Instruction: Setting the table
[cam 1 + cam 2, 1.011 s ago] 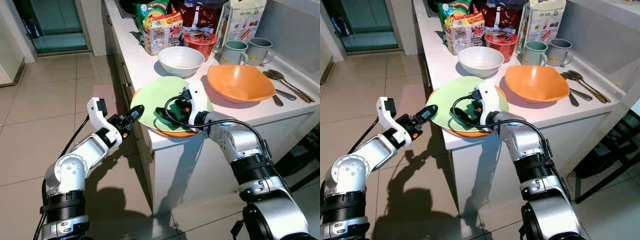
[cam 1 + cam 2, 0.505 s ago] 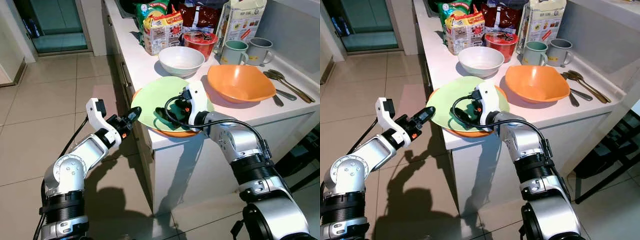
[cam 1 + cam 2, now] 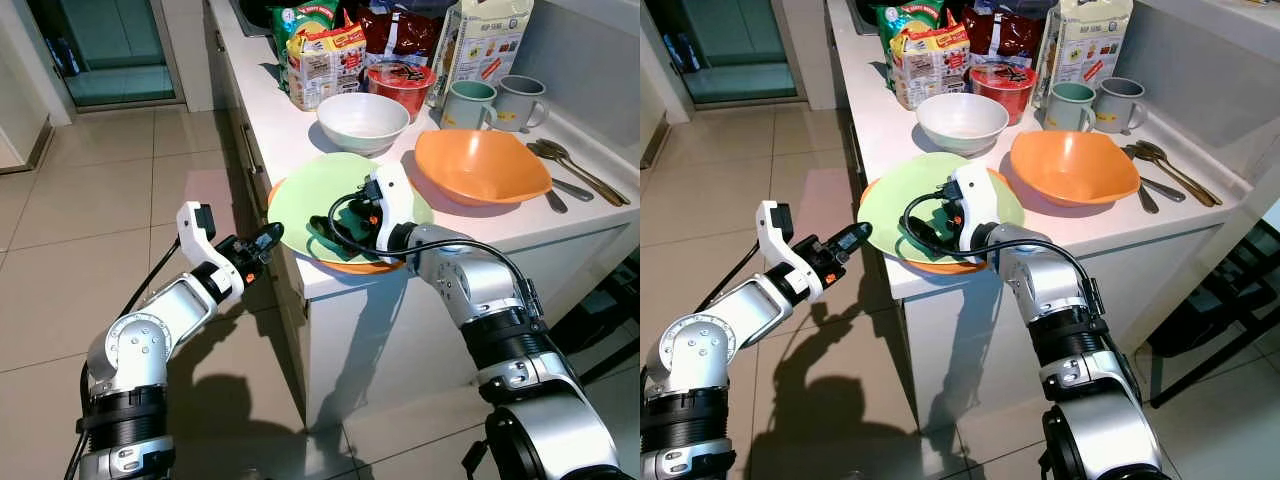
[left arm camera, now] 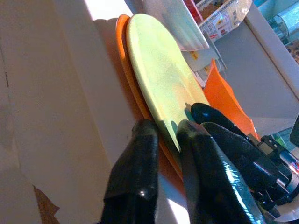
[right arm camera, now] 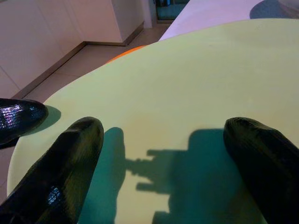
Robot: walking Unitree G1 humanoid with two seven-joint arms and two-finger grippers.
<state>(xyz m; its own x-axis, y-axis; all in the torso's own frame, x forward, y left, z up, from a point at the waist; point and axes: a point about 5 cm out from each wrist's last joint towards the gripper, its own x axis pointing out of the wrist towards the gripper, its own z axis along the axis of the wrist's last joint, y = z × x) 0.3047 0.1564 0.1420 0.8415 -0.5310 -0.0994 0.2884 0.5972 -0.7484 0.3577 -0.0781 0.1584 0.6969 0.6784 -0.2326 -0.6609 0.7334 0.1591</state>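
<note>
Resting spread on one green plate (image 3: 320,190), right gripper (image 5: 163,154); left gripper (image 4: 163,140) pinching its rim.

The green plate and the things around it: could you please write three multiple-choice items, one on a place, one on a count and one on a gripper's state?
1. The green plate lies:
A. on an orange plate
B. inside the white bowl
C. on the floor

2. How many mugs stand behind the orange bowl?
A. one
B. two
C. four

3. The right gripper is:
A. shut on a spoon
B. open over the green plate
C. shut on a mug

Answers: 1 A, an orange rim shows beneath the green one. 2 B, two grey-green mugs stand side by side. 3 B, the right wrist view shows its fingers spread wide above the plate.
</note>
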